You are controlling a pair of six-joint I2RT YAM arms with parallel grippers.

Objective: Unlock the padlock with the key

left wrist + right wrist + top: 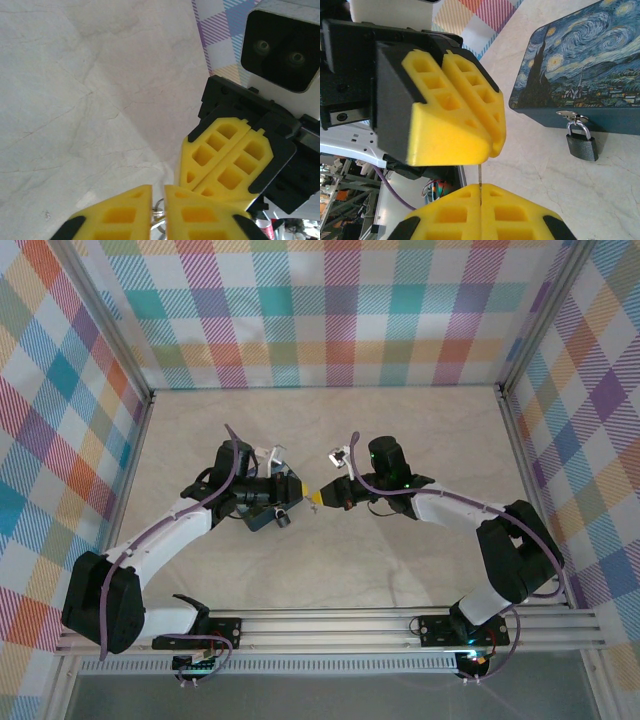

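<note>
So, L gripper (298,487): jaws nearly shut, only a slit left; small metal ring end of the key (479,175) sits pinched in that slit (L wrist view)
R gripper (318,499): jaws fully shut, pads flush; thin key blade sticks out of the seam betw its tips (R wrist view)
grippers rel.: tip to tip over mid table (400,440), yellow tips touching or v. close, can't tell which; key bridges the two
key: tiny grey sliver, held off the table betw both sets of tips
padlock (581,143): small, dark, hangs by its shackle from a metal hasp (571,116) on the box front; shackle looks closed; whether body rests on table, can't tell
box (585,70): dark blue w/ yellow swirl pic, partly under L gripper's body in top view
padlock vs key: near each other but apart, padlock just beside the grippers on the L arm's side
</note>
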